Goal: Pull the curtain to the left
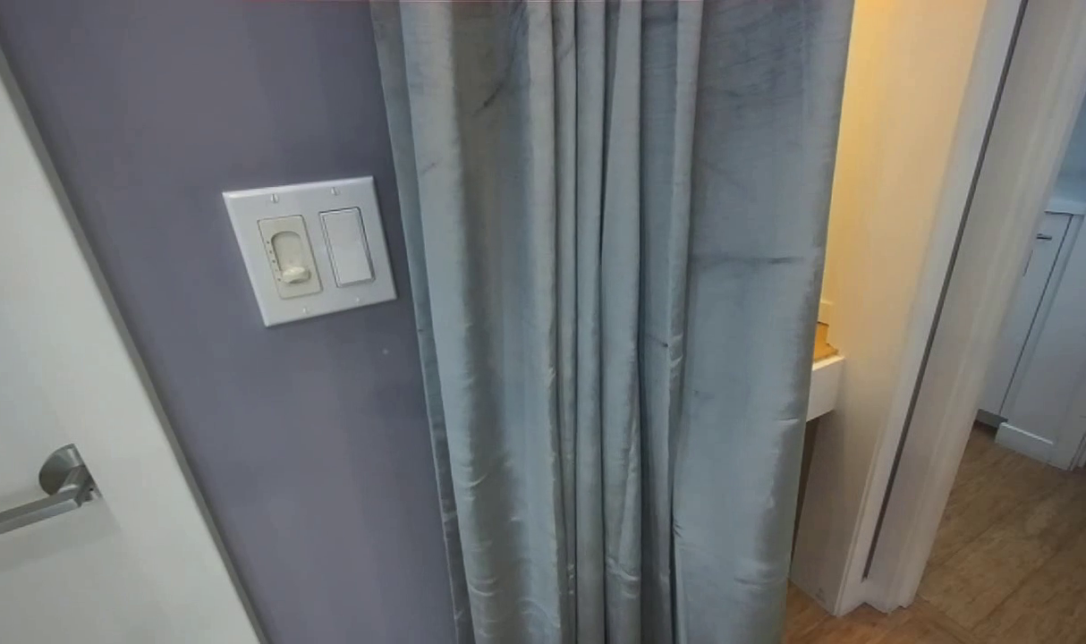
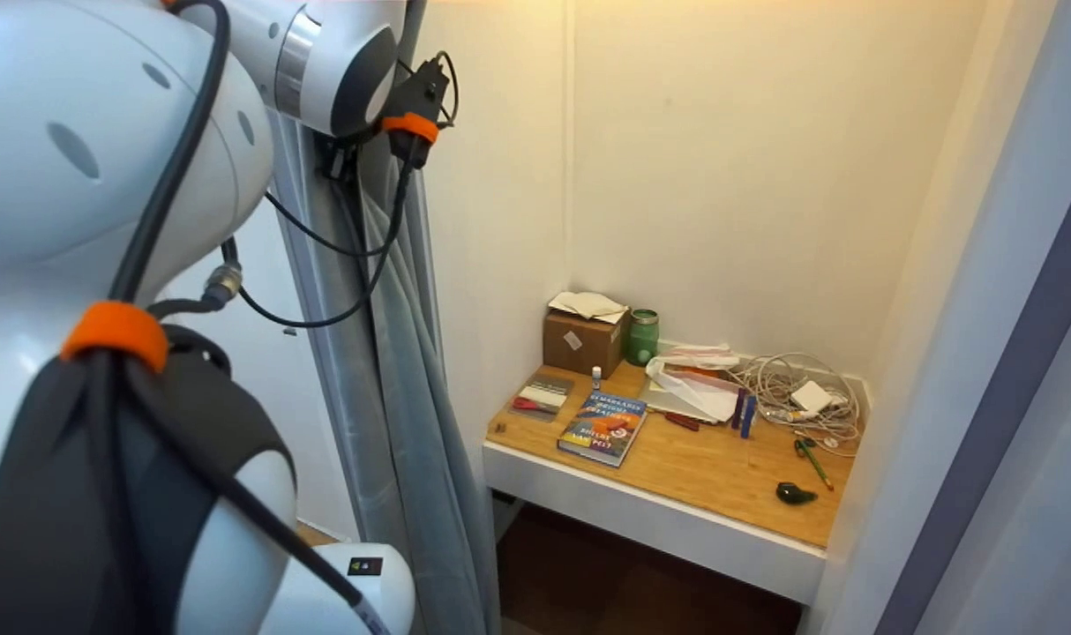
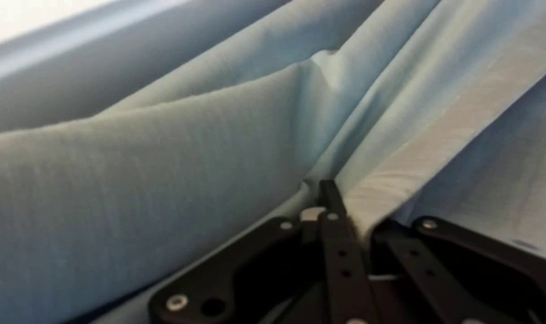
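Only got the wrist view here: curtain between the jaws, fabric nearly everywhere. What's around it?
Observer: In an exterior view, a switch plate is on the wall, just left of the curtain in that picture.
Operator: And on its other side?
Observer: A desk, seen to the right of the curtain in an exterior view.
Operator: Anything on it?
Observer: Yes, a book lies near its front edge.
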